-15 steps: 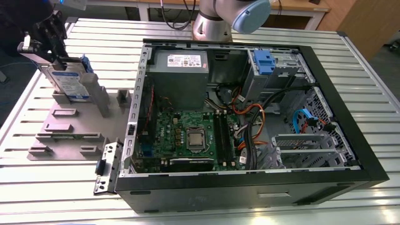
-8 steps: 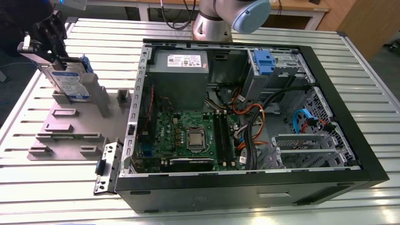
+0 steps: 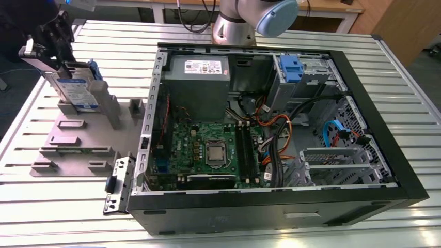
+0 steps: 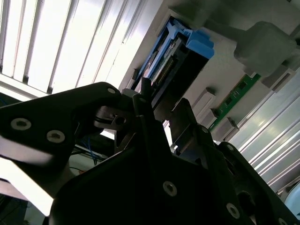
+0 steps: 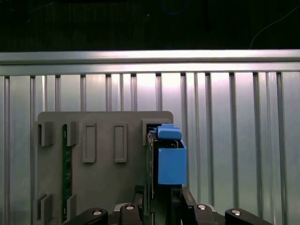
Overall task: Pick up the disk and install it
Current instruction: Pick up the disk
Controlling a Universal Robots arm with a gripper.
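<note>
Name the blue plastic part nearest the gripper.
The carrier framing the disk, upright in the grey fixture at the exterior view's left; the other blue clip sits inside the case.

**Tally from my station**

I count one computer case (image 3: 276, 209) on one worktop (image 3: 406, 82). Inside the case I see one power supply (image 3: 196, 77), one drive cage (image 3: 303, 70) and one motherboard (image 3: 206, 150). Beside the case I count one grey fixture plate (image 3: 76, 150), one disk (image 3: 76, 93) and one end effector (image 3: 65, 64).
</note>
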